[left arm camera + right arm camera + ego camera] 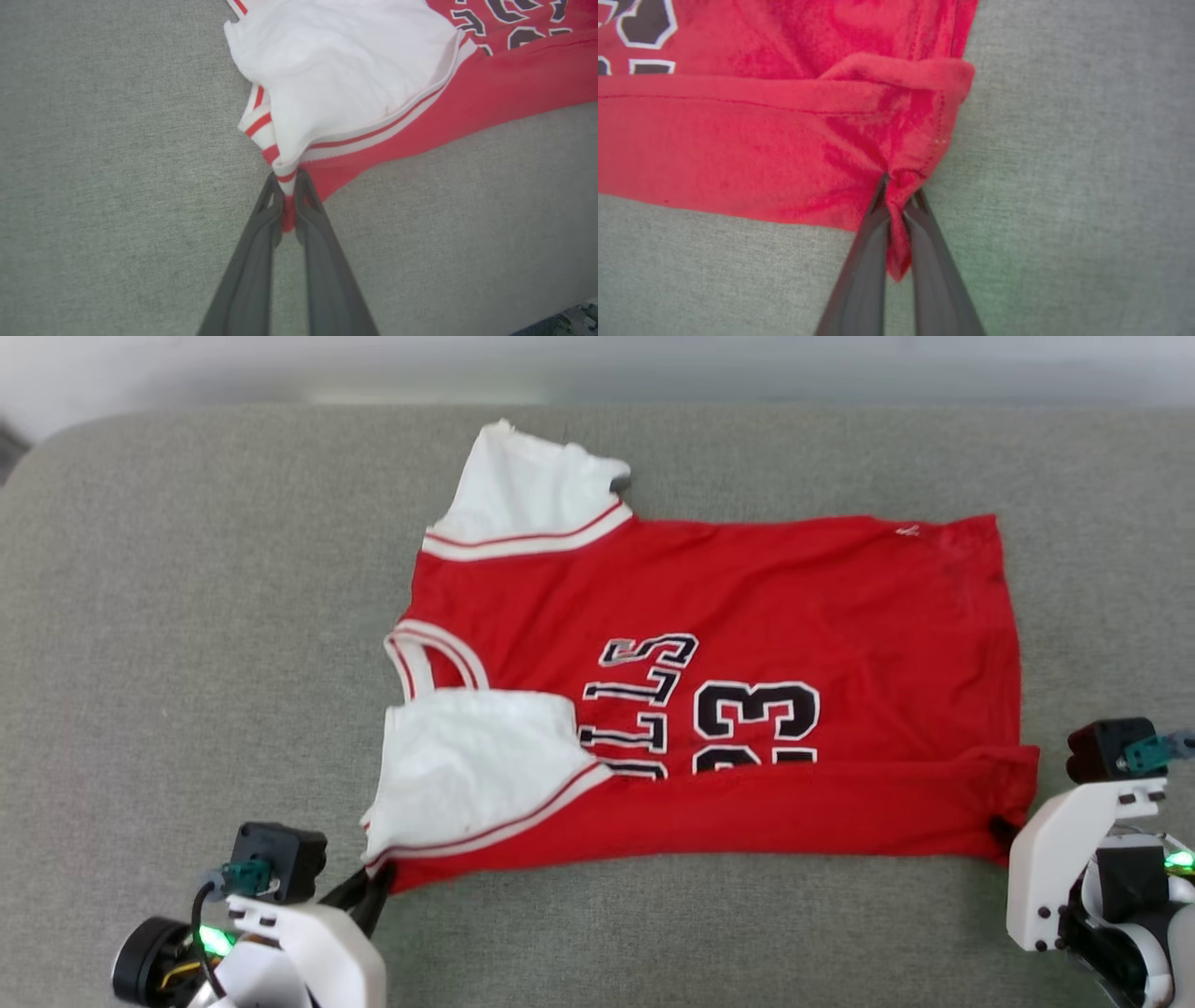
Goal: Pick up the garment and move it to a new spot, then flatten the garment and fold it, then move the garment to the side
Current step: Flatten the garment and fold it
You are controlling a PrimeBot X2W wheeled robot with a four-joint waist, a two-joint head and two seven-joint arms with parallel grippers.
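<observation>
Garment (747, 616) lies spread on the grey cloth surface (187, 616), about mid-view from my head. It is turned sideways: neck opening (434, 658) toward my left, hem toward my right. Red body, front up. Black-and-white lettering (644, 695) and number 23 (756, 714) sit near the middle, reading sideways.

Near long edge is folded up over the front as a red strip (794, 807). It covers the lower part of the number and lettering. Near white sleeve (467, 765) lies on top of the body, its striped trim running diagonally. Far white sleeve (527, 485) sticks out away from me at the far left corner.

My left gripper (288, 186): fingers pinched together on the near-left corner of the garment, where the sleeve's red-white trim meets the red cloth. A sliver of red and white shows squeezed between the two fingers.

My right gripper (899, 189): clenched on the near-right hem corner. Red cloth is bunched and puckered between the fingers, with a small tail of it trailing back past the tips. The stitched hem runs up from the pinch.

Both grips are at the ends of the same near edge, well apart, with the folded strip running between them. The right corner is down at or near the surface; can't tell whether the left corner is lifted off it.
</observation>
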